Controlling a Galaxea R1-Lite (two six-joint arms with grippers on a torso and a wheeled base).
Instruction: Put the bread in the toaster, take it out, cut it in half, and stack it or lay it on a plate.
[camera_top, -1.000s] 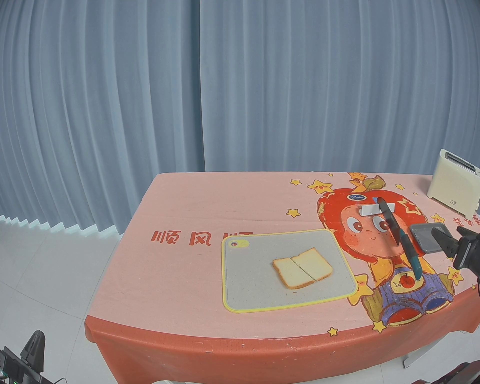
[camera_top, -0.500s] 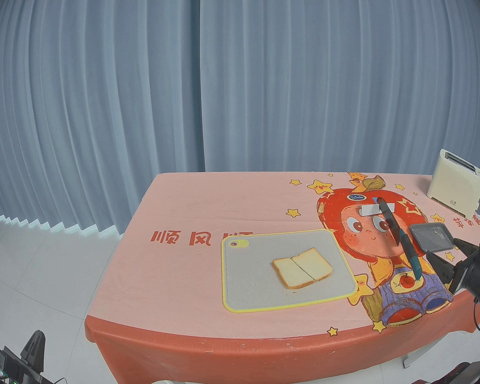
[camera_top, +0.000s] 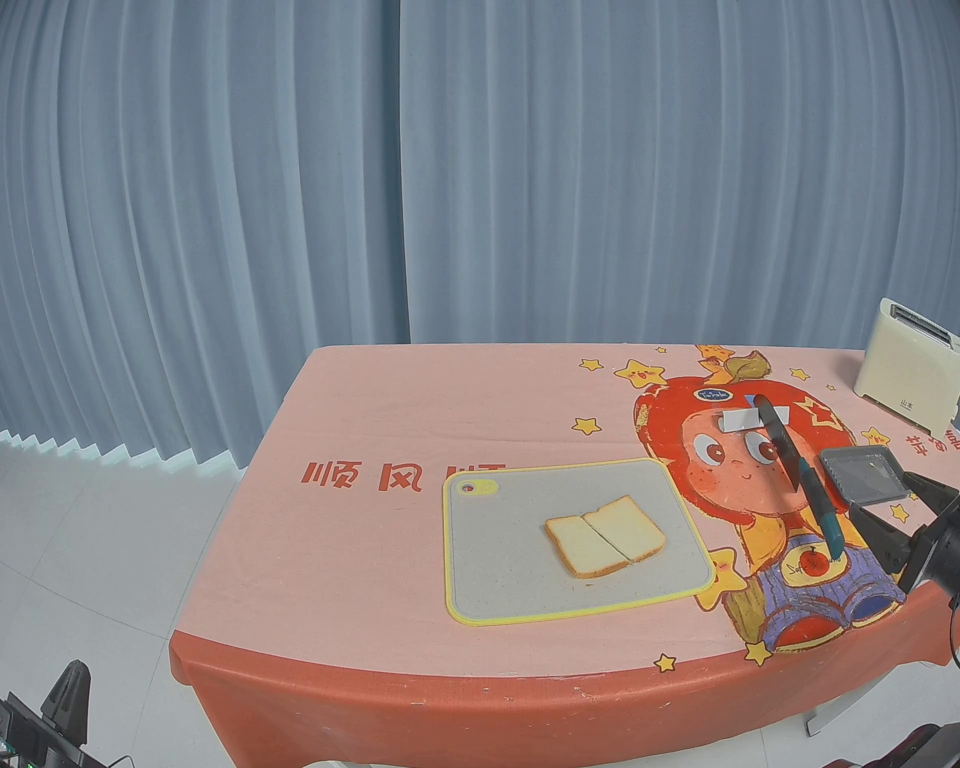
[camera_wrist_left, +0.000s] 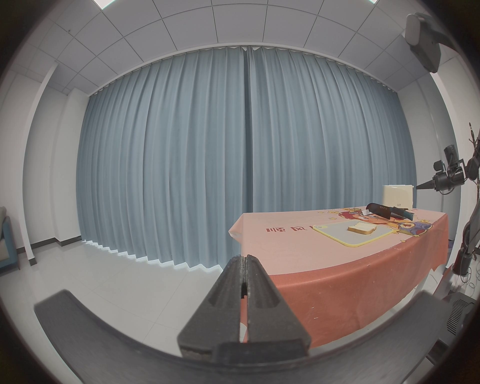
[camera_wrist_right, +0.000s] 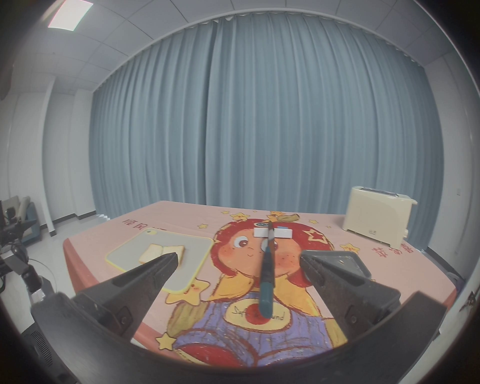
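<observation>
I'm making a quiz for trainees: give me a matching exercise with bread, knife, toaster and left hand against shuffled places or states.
1 bread
2 knife
3 toaster
4 left hand

A shut, away from the table
B at the table's far right
C halved, on the cutting board
D lying beside the dark plate

Pairs: 1-C, 2-D, 3-B, 4-A
</observation>
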